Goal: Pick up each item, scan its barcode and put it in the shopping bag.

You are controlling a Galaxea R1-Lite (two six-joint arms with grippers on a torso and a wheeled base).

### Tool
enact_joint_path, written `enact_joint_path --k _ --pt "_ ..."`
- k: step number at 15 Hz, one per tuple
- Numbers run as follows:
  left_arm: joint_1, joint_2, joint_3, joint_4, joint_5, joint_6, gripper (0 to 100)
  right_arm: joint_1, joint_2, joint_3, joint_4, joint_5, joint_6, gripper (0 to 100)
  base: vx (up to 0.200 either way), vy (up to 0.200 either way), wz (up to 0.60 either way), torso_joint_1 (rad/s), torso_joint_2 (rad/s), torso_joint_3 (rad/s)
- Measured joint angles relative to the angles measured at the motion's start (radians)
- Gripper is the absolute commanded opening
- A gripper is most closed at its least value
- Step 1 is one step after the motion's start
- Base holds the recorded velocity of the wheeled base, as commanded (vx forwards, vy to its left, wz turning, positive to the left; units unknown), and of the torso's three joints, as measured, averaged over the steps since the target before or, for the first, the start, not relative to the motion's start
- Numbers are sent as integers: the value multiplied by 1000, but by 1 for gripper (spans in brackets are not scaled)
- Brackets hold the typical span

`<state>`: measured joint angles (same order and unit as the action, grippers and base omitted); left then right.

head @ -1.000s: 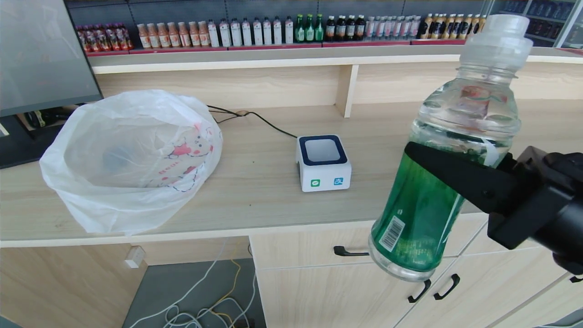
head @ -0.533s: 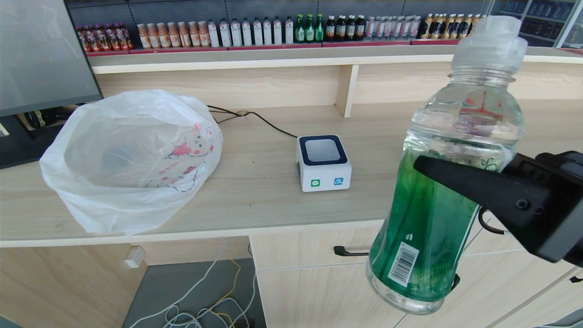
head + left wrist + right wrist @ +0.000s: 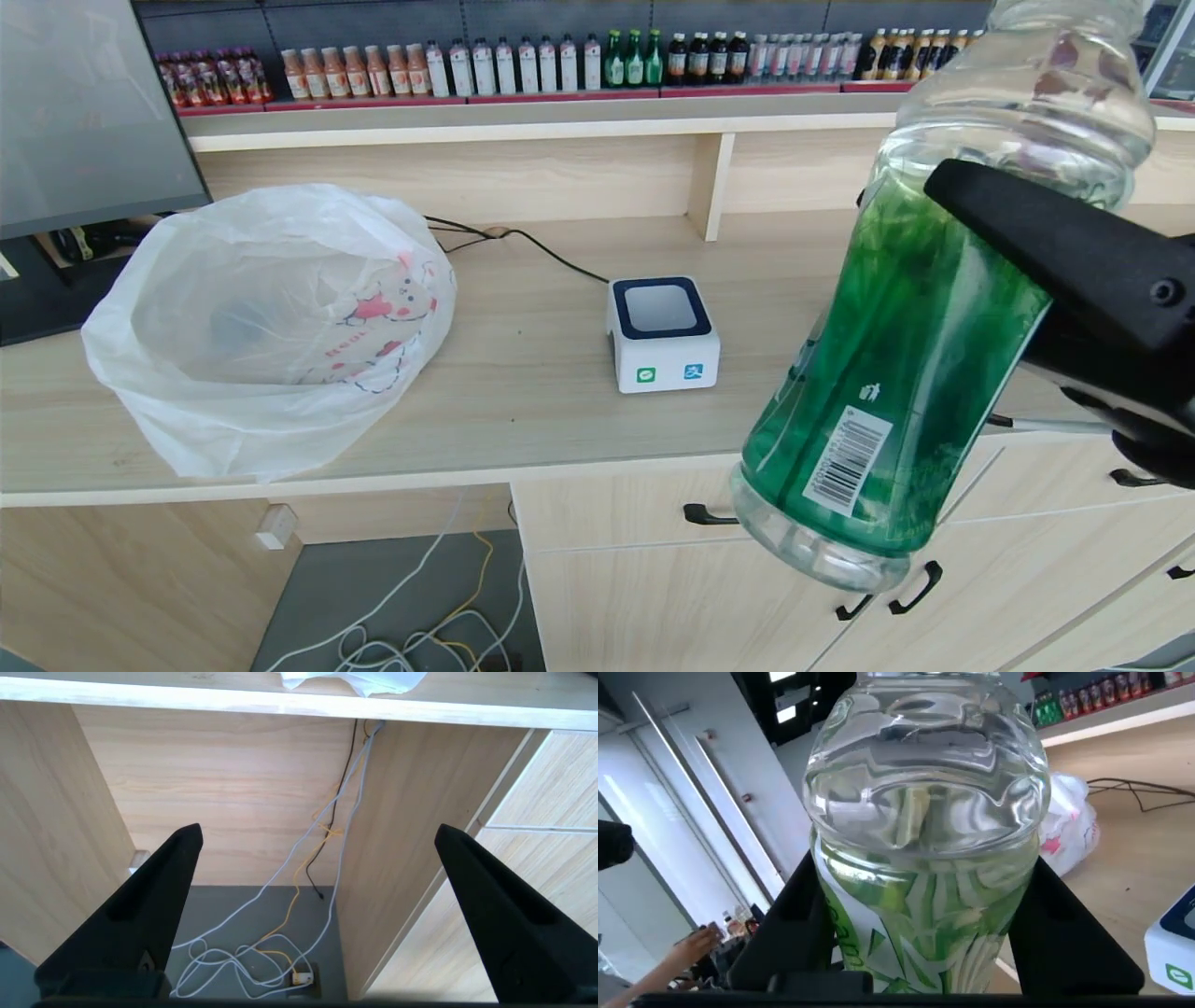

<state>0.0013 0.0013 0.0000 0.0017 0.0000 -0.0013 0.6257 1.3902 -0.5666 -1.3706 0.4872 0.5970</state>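
Your right gripper (image 3: 962, 201) is clamped on the drink bottle (image 3: 896, 355), one black finger (image 3: 1046, 247) laid across the upper edge of the green label; the right wrist view shows both fingers pressed against opposite sides of the body. The bottle is held in the air over the right part of the wooden counter (image 3: 523, 411), to the right of the barcode scanner (image 3: 662, 333) and touching neither. It is tilted, base down toward the left, neck up toward the right. Its barcode (image 3: 848, 460) sits low on the label and faces the head camera. The scanner stands mid-counter, window up, with a black cable (image 3: 551, 252) running off behind it. The white plastic shopping bag (image 3: 266, 327) rests on the left part of the counter, mouth open; a pink print shows at its wall, and you cannot tell whether it is on the bag or on something inside. Your left gripper (image 3: 318, 835) is held above counter level with its fingers spread wide and nothing between them, facing loose cables (image 3: 280, 952) on the floor.
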Motion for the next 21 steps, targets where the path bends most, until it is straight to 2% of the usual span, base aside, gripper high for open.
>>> enact_joint_path --k 2,6,11,21 --pt "0 0 0 0 0 0 100 -1 17 39 -69 -1 50 0 0 0 0 0 0 0" --pt "-1 0 0 0 0 0 100 -7 30 55 -115 -3 163 0 0 0 0 0 0 0" --pt "0 0 0 0 0 0 100 -11 57 56 -177 -3 166 0 0 0 0 0 0 0" --pt "0 0 0 0 0 0 100 -11 77 59 -181 -1 166 0 0 0 0 0 0 0"
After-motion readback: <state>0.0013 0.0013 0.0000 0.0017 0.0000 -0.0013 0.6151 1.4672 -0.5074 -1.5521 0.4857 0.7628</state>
